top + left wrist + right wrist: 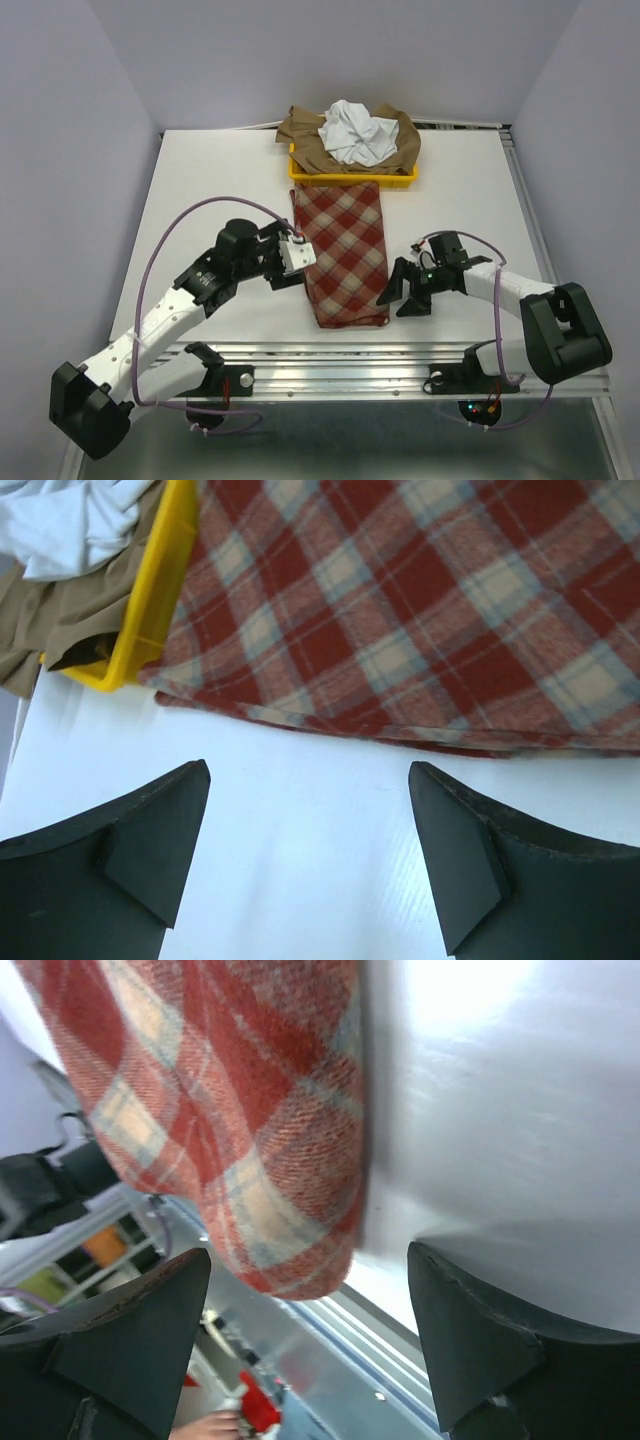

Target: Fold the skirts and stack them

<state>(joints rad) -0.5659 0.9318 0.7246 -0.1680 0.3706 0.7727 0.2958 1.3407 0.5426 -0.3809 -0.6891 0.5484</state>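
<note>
The left gripper [308, 767] is spread wide just beside the left edge of the folded checked skirt [345, 250]. This skirt lies flat mid-table, its far end touching the yellow tray [300, 176] that holds the tan skirt [300, 140] and white skirt [355, 130]. The right gripper [308, 1250], also spread, sits just off its near right corner.

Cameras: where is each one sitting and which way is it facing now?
Top external: above and behind the robot, looking down the table toward the yellow tray; left arm and right arm show.
Left wrist: raised over the table, facing a side edge of the checked skirt and the tray; open left tool shows.
Right wrist: tilted, facing the skirt's near corner and the table's front rail; open right tool shows.
Shared: all three see the checked skirt.
</note>
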